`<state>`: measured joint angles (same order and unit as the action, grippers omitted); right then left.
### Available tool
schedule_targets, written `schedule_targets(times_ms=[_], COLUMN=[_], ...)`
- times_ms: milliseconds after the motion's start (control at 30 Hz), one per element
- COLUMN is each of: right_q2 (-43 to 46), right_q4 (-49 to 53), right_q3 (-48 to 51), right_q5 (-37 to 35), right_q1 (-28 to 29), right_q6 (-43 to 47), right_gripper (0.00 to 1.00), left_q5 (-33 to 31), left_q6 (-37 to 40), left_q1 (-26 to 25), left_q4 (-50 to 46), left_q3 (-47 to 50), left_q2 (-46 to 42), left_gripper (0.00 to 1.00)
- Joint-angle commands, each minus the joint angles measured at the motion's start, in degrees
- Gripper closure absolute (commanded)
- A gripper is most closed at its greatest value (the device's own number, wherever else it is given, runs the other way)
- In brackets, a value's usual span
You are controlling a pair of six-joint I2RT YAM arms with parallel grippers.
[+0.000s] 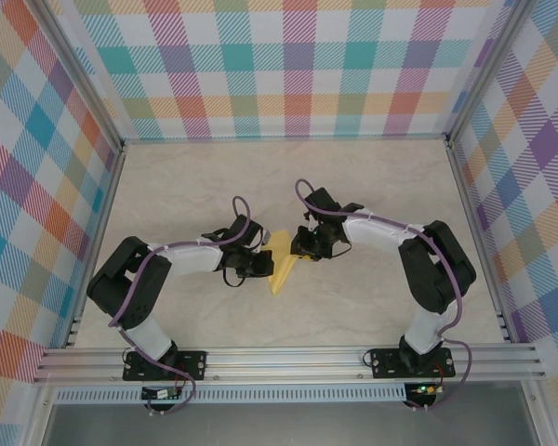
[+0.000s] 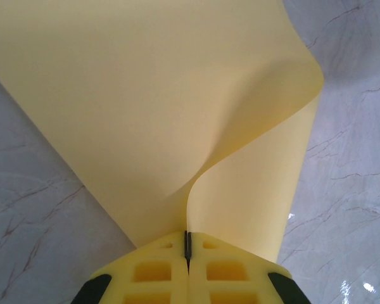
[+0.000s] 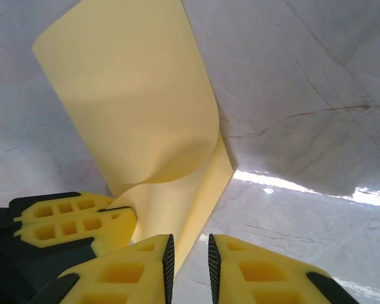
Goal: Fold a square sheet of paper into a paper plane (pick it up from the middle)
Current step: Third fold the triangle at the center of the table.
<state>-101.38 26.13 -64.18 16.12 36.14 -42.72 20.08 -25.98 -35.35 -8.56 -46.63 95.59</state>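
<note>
The square sheet of paper (image 1: 282,261) is a yellow sheet folded over into a wedge, standing off the marble table between my two grippers. My left gripper (image 2: 188,246) is shut on its near edge, and the paper (image 2: 145,95) curls up and away from the pinch in a loose bend. From the right, my right gripper (image 3: 189,261) stands open by a narrow gap. The sheet's (image 3: 133,101) lower edge runs down beside its left pad without being pinched. The left gripper's fingers (image 3: 76,228) sit just left of it, closed on the paper.
The marble table (image 1: 372,186) lies bare around the paper. Plaid walls (image 1: 298,65) and aluminium rails close it in on three sides. Both arms (image 1: 195,253) reach inward, their grippers almost touching at the table's middle.
</note>
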Motion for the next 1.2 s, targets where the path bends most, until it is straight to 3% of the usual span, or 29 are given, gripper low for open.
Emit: schedule_targets(times_ms=[0,667,1167], right_q2=[1.51,2.40,8.40], right_q4=[-0.70,-2.68,-20.00], right_q3=[0.86,2.47,14.73], right_q5=[0.93,2.34,9.50], right_q1=[0.51,1.29,6.18], right_q6=[-1.03,-1.96,-11.85], right_gripper=[0.76,0.76,0.86], left_q5=[1.10,0.73,0.84], left_q6=[-0.30,0.05,0.25], left_q1=[0.72,0.72,0.72], left_q4=[1.17,1.19,1.33], left_q3=[0.75,1.55,2.24], left_q2=[-0.47,1.52,2.07], left_gripper=[0.97,0.97,0.97])
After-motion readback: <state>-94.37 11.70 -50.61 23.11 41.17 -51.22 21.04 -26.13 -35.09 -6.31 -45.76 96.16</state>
